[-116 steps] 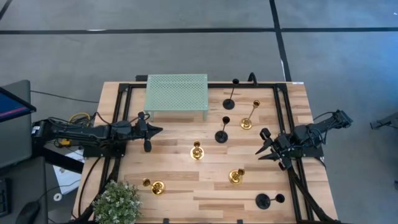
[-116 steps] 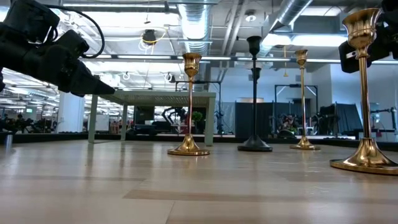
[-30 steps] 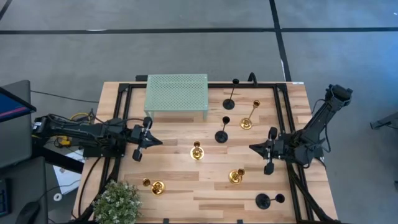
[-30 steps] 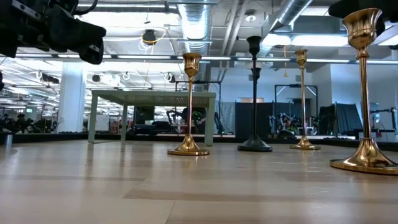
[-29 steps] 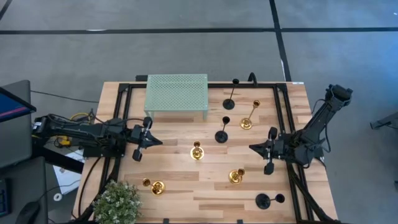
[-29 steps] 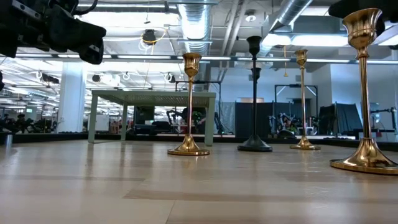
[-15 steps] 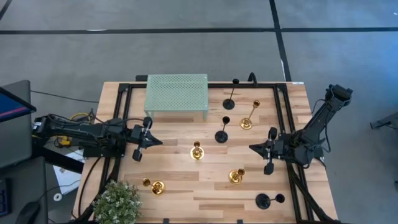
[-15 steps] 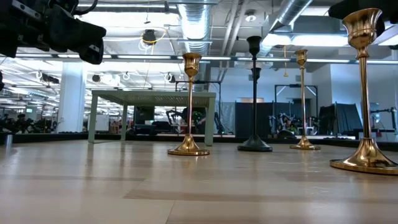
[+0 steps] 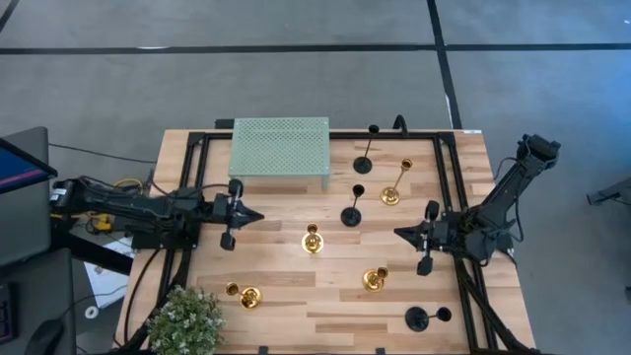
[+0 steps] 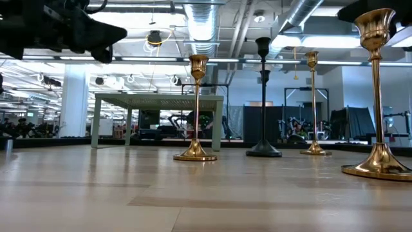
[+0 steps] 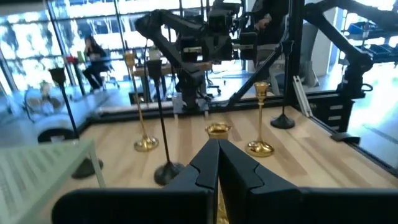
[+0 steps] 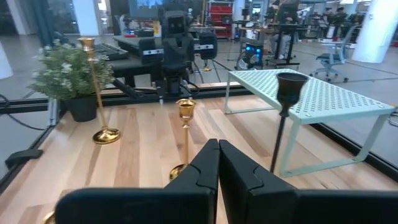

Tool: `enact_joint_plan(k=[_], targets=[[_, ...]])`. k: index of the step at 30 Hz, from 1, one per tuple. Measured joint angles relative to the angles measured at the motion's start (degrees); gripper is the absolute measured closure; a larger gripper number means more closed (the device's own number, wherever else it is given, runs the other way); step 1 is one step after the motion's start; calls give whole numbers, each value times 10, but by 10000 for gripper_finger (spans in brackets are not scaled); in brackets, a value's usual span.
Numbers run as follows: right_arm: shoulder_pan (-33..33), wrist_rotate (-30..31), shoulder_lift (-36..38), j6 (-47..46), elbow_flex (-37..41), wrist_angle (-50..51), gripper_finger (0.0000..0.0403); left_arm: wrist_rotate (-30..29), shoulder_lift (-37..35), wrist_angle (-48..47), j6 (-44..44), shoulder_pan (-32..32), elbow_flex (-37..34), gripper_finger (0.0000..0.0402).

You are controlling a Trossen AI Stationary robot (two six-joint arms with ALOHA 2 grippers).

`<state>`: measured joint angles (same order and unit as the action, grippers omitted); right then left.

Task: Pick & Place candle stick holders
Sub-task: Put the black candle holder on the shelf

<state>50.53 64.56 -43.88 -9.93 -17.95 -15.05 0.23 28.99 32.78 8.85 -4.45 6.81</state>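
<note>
Several candle stick holders stand upright on their round bases on the wooden table (image 9: pixel 286 316). Gold ones: mid-table (image 9: pixel 313 240), right of centre (image 9: pixel 375 279), near left (image 9: pixel 246 295), far right (image 9: pixel 394 185). Black ones: centre (image 9: pixel 352 210), far (image 9: pixel 367 148), near right (image 9: pixel 424 317). My left gripper (image 9: pixel 258 216) is shut and empty, level above the table's left part, pointing at the middle gold holder (image 11: pixel 217 130). My right gripper (image 9: pixel 397 234) is shut and empty at the right, pointing left toward the same holder (image 12: pixel 185 134).
A mint-green mesh rack (image 9: pixel 281 150) stands at the far middle of the table. A potted plant (image 9: pixel 187 320) sits at the near left corner. Black frame rails (image 9: pixel 192 158) run along the table's left, far and right sides.
My left gripper has tipped its fingertips upward and rolled a little, its tip reaching slightly farther toward the table's middle; it stays shut. The holders have not moved.
</note>
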Motion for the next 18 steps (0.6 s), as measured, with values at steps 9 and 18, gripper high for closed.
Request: enact_joint_plan(k=[9, 18], targets=[[-26, 0, 0, -1, 0, 0, 402, -6, 114, 35, 9, 21, 76, 397], [2, -1, 0, 0, 0, 0, 402, 44, 231, -80, -6, 98, 210, 398]])
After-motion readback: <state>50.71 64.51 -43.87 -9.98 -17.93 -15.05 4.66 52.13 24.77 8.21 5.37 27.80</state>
